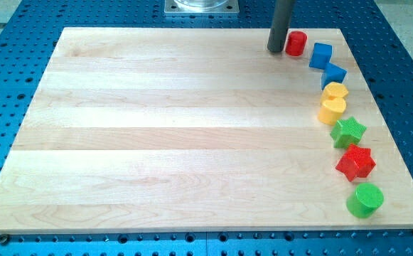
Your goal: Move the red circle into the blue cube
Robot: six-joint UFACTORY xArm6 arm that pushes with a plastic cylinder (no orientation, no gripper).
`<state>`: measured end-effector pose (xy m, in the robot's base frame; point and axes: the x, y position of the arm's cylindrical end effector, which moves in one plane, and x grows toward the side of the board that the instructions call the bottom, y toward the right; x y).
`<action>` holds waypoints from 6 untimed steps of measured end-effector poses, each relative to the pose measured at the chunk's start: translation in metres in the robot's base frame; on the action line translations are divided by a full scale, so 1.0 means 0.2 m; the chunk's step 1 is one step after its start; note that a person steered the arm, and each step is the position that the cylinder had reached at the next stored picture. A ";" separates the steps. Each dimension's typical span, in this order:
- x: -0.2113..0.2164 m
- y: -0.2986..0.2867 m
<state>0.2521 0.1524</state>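
The red circle (296, 43) is a short red cylinder near the view's top right of the wooden board. The blue cube (320, 55) sits just to its right and slightly lower, with a small gap between them. My tip (275, 50) is at the end of the dark rod, touching or almost touching the red circle's left side.
Down the board's right side runs a curved row: a second blue block (333, 74), a yellow hexagon block, a yellow heart block (334, 91) (332, 111), a green star (348, 131), a red star (355, 162) and a green cylinder (365, 200). The board's right edge (377, 92) is close.
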 end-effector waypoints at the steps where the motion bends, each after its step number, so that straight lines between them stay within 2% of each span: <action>1: -0.04 0.08; 6: -0.14 0.26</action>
